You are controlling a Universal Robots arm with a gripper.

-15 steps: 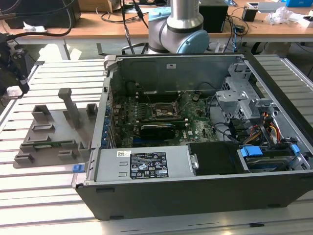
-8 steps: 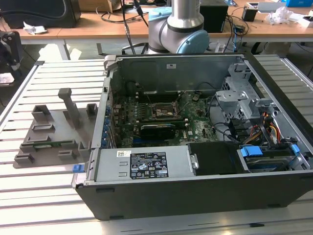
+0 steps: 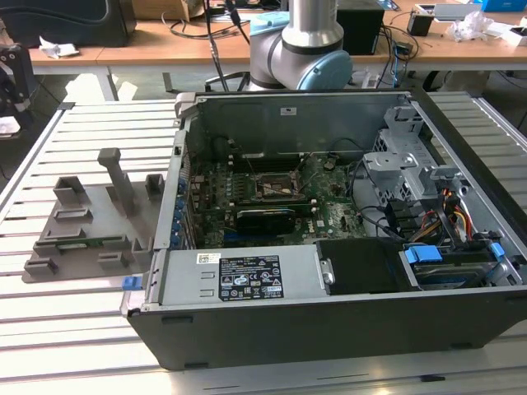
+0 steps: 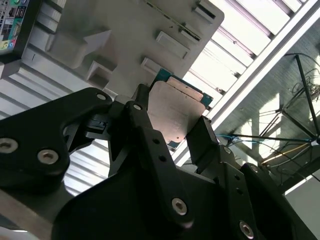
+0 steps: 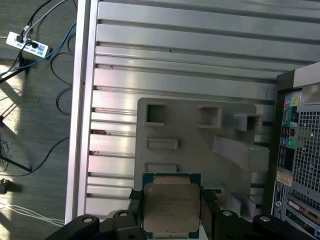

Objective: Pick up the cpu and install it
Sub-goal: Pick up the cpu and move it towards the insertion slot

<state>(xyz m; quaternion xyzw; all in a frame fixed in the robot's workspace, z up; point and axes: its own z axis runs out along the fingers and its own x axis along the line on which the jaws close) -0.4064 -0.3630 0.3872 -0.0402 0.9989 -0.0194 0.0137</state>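
Note:
The cpu [image 5: 170,204], a flat square chip with a dull metal top and a green rim, sits between the black fingers [image 5: 208,199] of my gripper [image 5: 170,210], which is shut on its two opposite edges. In the second wrist view the cpu [image 4: 177,112] is held the same way by my gripper [image 4: 172,127], above the grey holder tray [image 4: 125,30]. That grey holder tray [image 3: 90,222] lies on the slatted table at the exterior view's left. The open socket frame [image 3: 276,188] is on the motherboard inside the open computer case [image 3: 329,329].
The case holds a black card [image 3: 265,219], a metal drive cage [image 3: 395,169] and bundled cables [image 3: 449,218]. An upright post [image 3: 119,177] rises from the tray. The arm's base [image 3: 300,49] stands behind the case. A power strip [image 5: 27,44] and cables lie on the floor.

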